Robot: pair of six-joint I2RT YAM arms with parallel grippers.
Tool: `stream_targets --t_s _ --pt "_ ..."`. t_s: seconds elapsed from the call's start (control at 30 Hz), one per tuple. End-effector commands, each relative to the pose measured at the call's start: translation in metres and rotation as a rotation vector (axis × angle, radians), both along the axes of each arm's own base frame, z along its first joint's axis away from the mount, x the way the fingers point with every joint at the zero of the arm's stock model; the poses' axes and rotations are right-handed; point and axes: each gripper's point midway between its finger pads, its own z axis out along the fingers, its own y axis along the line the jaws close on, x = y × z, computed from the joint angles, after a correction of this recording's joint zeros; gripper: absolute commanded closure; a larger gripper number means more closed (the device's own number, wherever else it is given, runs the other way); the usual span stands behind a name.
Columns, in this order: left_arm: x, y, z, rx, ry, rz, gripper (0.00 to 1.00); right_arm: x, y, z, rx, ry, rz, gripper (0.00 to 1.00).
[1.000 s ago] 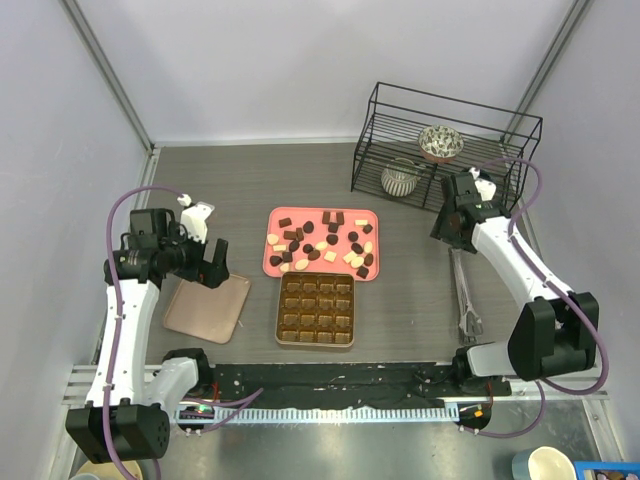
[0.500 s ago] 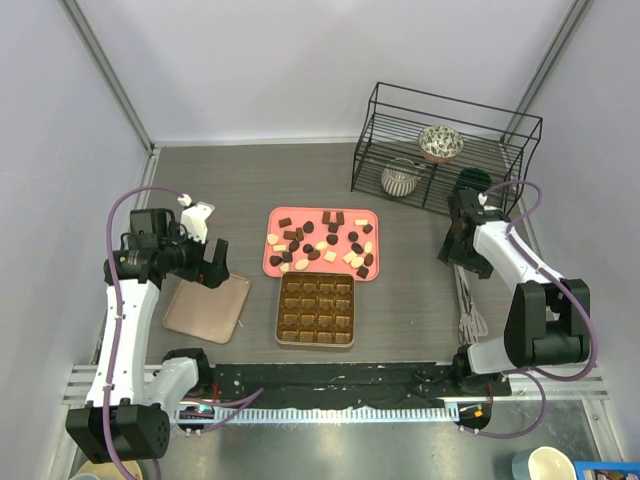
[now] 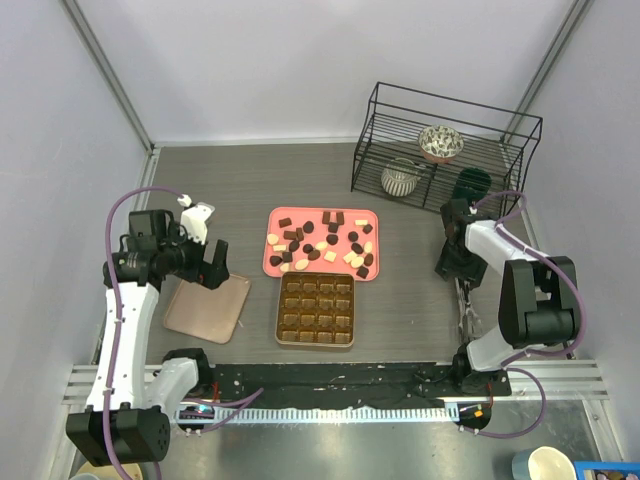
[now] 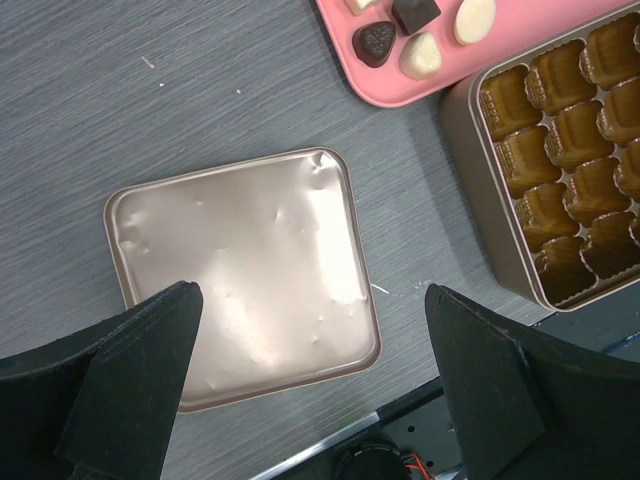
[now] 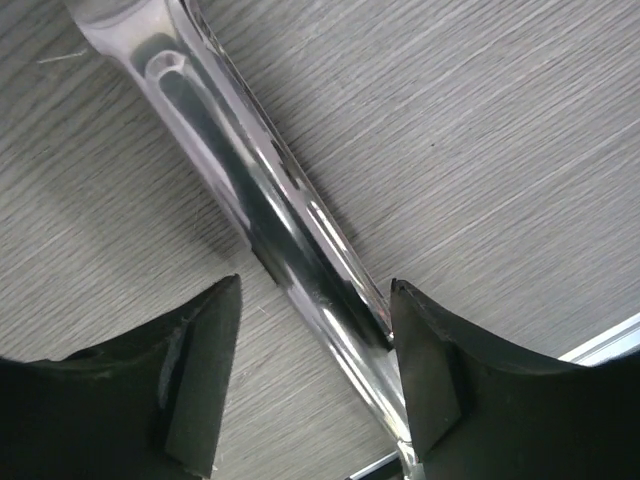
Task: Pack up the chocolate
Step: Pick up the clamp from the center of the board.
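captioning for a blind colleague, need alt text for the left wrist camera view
A square metal lid lies flat on the grey table, seen from above between the left arm's wide-open black fingers. At upper right are a corner of a pink tray holding a few chocolates and part of a gold box with empty cups.

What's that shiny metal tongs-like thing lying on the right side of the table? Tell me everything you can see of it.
The shiny silver metal tongs lie flat on the grey wood-grain table, at its right side, pointing toward the near edge. Up close they show a long, polished, grooved arm with mirror-like reflections. The right gripper straddles them, one black finger on each side, jaws open. Whether a finger touches the metal cannot be told.
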Motion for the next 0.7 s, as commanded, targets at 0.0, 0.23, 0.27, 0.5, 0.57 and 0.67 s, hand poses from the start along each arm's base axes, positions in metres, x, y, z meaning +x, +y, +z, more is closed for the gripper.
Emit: stream_targets --t_s 0.0,0.23,0.27,0.5,0.57,0.67 --pt "0.001 0.001 0.005 0.01 -0.043 -0.015 0.0 0.003 0.005 -0.006 0.032 -0.006 -0.002 0.39" --pt "0.002 -0.001 0.007 0.002 -0.045 -0.021 0.0 0.008 0.016 -0.004 0.096 -0.038 0.003 0.62" --pt "0.002 -0.001 0.008 0.0 -0.046 -0.021 0.0 0.009 0.018 -0.002 0.108 -0.047 0.002 0.67" --pt "0.002 -0.003 0.009 -0.015 -0.04 -0.015 0.0 0.035 0.062 0.029 0.231 -0.169 0.079 0.85" --pt "0.002 -0.004 0.009 -0.024 -0.035 -0.016 0.0 0.045 0.086 0.044 0.261 -0.215 0.133 0.87" --pt "0.001 -0.008 0.014 -0.046 -0.029 -0.027 0.0 0.056 0.117 0.062 0.273 -0.268 0.193 0.87"
